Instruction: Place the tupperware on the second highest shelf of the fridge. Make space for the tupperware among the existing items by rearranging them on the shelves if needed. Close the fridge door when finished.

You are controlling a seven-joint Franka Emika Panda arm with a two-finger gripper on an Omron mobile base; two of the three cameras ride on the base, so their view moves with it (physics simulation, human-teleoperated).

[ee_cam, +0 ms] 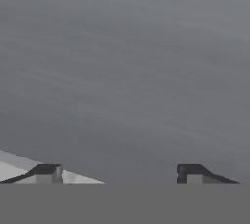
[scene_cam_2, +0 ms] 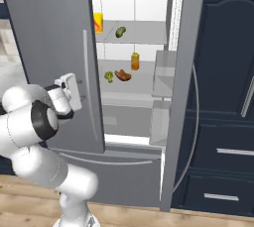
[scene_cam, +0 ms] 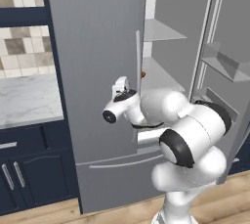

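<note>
- So the fridge [scene_cam_2: 54,47] has its right door [scene_cam_2: 181,97] swung wide open, while the left door [scene_cam: 97,71] is shut or close to it.
- Gripper [ee_cam: 117,173] sits right up at the plain grey face of the left door, beside its slim vertical handle [scene_cam_2: 88,80]. In the hand view the two fingertips [ee_cam: 46,171] stand well apart with nothing between them, so it's wide open and holding nothing.
- From the right base view you can see inside: a yellow cup [scene_cam_2: 98,22] with a red mark and a dark green cucumber [scene_cam_2: 120,32] are on the upper shelf [scene_cam_2: 144,35].
- One board down, on the broad grey shelf [scene_cam_2: 141,82], there's a small orange bottle [scene_cam_2: 135,61], a brown sausage in a bun [scene_cam_2: 123,76] and a little green vegetable piece [scene_cam_2: 108,76] just beside it.
- Can't spot the tupperware anywhere in these shots, so can't say where it is.
- Off to the left there's a marble counter [scene_cam: 27,98] with dark blue cabinets [scene_cam: 29,169] under it, and a wood floor [scene_cam_2: 198,220].
</note>
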